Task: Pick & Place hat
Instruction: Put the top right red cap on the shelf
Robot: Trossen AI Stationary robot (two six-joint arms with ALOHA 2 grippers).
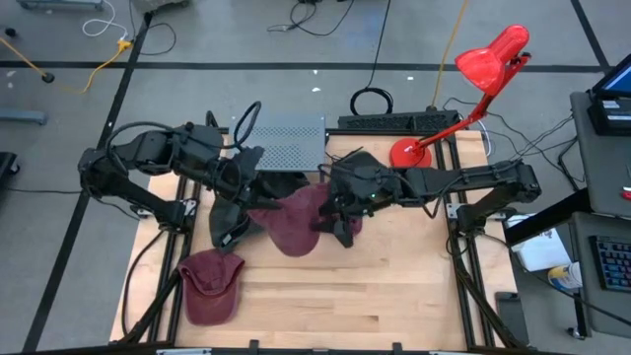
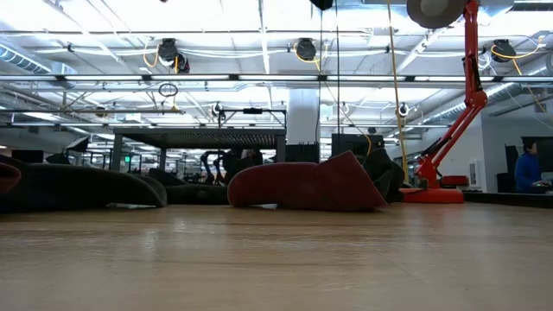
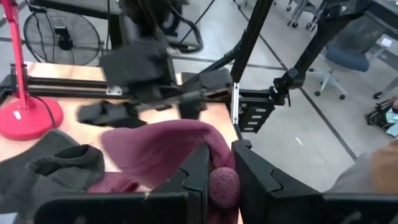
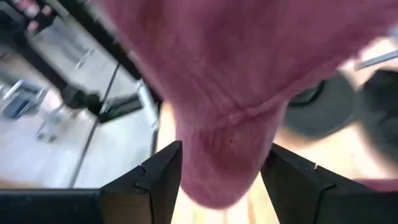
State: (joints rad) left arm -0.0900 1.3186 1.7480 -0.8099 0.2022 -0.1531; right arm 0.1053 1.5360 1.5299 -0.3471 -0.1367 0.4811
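Maroon hat (image 1: pixel 296 222) at table centre, between both arms | left gripper (image 3: pixel 221 177) clenched on its fabric | right gripper (image 4: pixel 217 177) half-spread around a fold | picked; placing not yet done | second maroon hat (image 1: pixel 210 286) lies near front-left corner

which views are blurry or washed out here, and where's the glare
Right wrist view: the maroon hat fills the frame, soft and out of focus. Left wrist view: the far arm is motion-blurred, the hat sharper. Low view: ceiling lights blow out the top; the table is shaded. High view: even light, no glare.
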